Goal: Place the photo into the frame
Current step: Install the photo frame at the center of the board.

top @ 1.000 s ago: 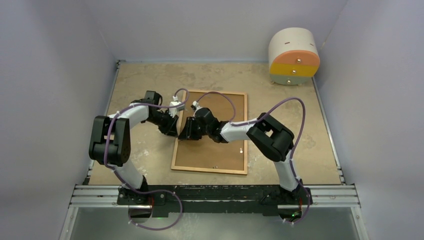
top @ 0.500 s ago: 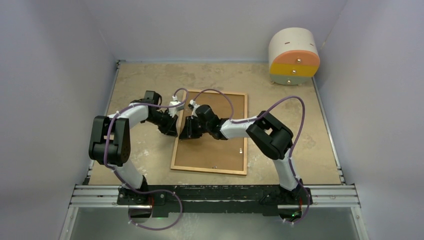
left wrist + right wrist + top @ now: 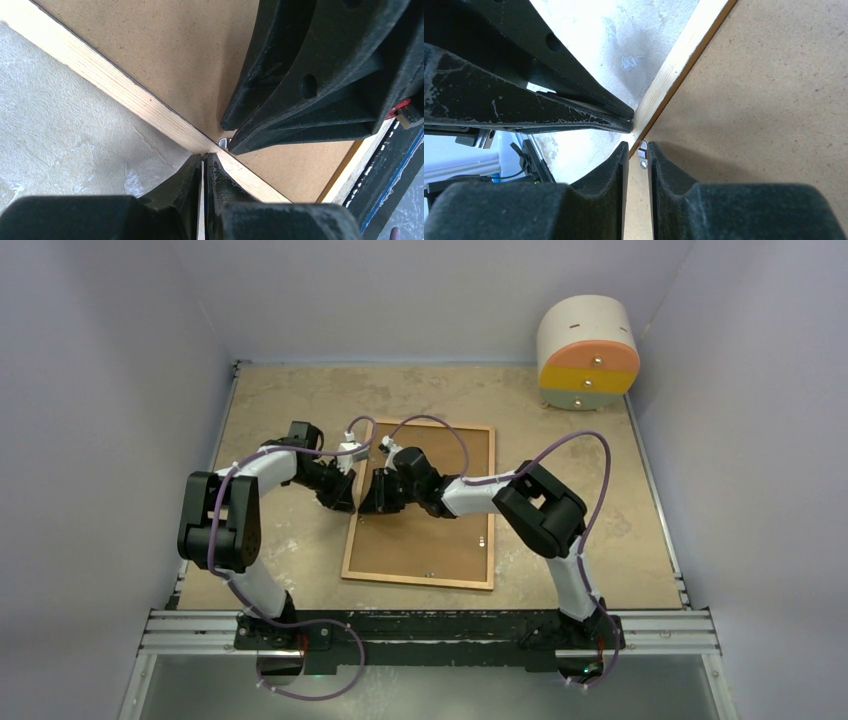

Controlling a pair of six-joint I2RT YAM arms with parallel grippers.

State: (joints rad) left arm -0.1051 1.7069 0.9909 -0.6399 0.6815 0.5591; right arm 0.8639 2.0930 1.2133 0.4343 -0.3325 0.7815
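Observation:
The frame [image 3: 430,530] lies back up on the table, its plain brown board showing. The photo is not in view. My left gripper [image 3: 348,502] is shut, its tips [image 3: 204,156] resting on the frame's pale wooden left rail [image 3: 125,95]. My right gripper [image 3: 368,502] faces it from over the board. Its jaws stand only narrowly apart [image 3: 636,145], either side of a small metal tab [image 3: 642,149] at the board's left edge. The tab looks narrower than the gap. The tab also shows in the left wrist view [image 3: 223,143], under the right fingers [image 3: 300,100].
A round drawer cabinet [image 3: 588,352] with orange and yellow fronts stands at the back right corner. Grey walls close in the table on three sides. Another small tab [image 3: 428,575] sits near the frame's front rail.
My right gripper has moved a little toward the back along the frame's left rail, beside the left gripper. The left gripper and the frame have barely moved.

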